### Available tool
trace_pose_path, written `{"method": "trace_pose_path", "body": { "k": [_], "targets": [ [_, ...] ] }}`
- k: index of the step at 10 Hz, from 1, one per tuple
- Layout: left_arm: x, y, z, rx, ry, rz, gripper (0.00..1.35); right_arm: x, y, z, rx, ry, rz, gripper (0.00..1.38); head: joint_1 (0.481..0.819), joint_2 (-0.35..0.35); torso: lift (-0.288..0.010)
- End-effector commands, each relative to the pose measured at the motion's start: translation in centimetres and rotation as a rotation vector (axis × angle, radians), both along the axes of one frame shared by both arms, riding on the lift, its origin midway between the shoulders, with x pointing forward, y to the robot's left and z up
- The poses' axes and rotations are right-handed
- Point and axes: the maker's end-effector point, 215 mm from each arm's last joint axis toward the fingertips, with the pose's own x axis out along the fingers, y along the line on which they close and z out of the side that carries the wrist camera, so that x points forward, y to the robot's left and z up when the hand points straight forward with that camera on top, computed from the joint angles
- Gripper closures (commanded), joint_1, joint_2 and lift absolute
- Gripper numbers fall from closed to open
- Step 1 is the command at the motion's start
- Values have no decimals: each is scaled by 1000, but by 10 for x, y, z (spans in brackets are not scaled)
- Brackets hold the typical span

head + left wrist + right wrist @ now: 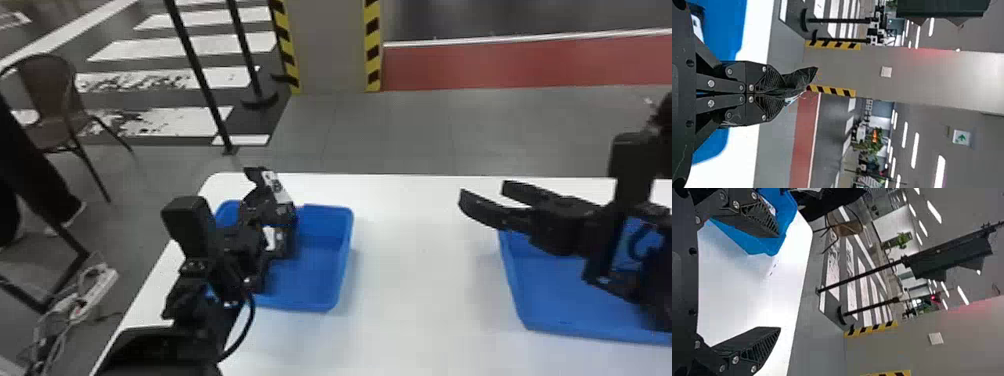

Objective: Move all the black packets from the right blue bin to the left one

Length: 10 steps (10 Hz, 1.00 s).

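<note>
Packet in left gripper at the left bin; right gripper spread and unloaded

Left gripper (779, 93): fingers brought together on one end of a black packet (802, 77), the loose, crumpled part projecting past the tips. I read this as an end pinch, chosen to leave the bulk free to fall once I let go. The arm reaches across the left bin (320, 280), probably because that is the drop point. Likely next step: release at once, without lowering. Risk: the film could cling to a finger or catch the rim.

Right gripper (482, 190): fingers wide apart, nothing between them, above the table (425, 280) near the inner edge of the right bin (565, 305). It points toward the other arm; perhaps it was parked to leave that arm room, though I cannot confirm the purpose.

View comparison: the left wrist view gives the pinch and crumpling; the head view gives the layout of both bins and a white label (278, 189) by the left gripper. The right wrist view confirms the gap between the right fingers. Contents of the right bin beneath the arm: cannot tell, so the remaining count is unknown.
</note>
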Motion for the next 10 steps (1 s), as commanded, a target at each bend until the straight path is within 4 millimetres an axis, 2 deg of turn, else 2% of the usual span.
{"method": "trace_pose_path", "body": {
  "k": [1, 2, 3, 4, 5, 6, 7, 8, 9, 10],
  "targets": [
    [0, 9, -34, 25, 54, 18, 1210, -9, -20, 5, -2, 8, -38, 179, 695, 184, -110],
    [-2, 13, -48, 29, 77, 25, 1208, -11, -24, 5, -3, 13, -47, 179, 695, 177, -110],
    [-4, 15, -53, 25, 73, 30, 1006, -13, -25, 1, -10, 23, -53, 179, 695, 175, -110],
    [-4, 17, -45, 25, 44, 33, 486, -19, -28, 0, -33, 28, -71, 180, 695, 174, -110],
    [-2, 10, -32, 15, -2, 22, 98, -31, -34, 2, -66, 35, -111, 179, 695, 174, -110],
    [-1, -1, -24, -8, -35, 2, 73, -50, -44, 2, -119, 56, -167, 179, 695, 165, -110],
    [-2, -11, -21, -27, -49, -16, 130, -73, -62, -4, -193, 110, -234, 179, 695, 158, -110],
    [-6, -17, -27, -44, -39, -29, 128, -89, -83, -21, -251, 200, -283, 179, 695, 131, -110],
    [-8, -20, -28, -50, -40, -35, 128, -96, -109, -30, -306, 250, -350, 180, 695, 104, -110],
    [-9, -19, -24, -57, -55, -33, 128, -90, -139, -39, -359, 278, -433, 180, 695, 69, -110]
  ]
}}
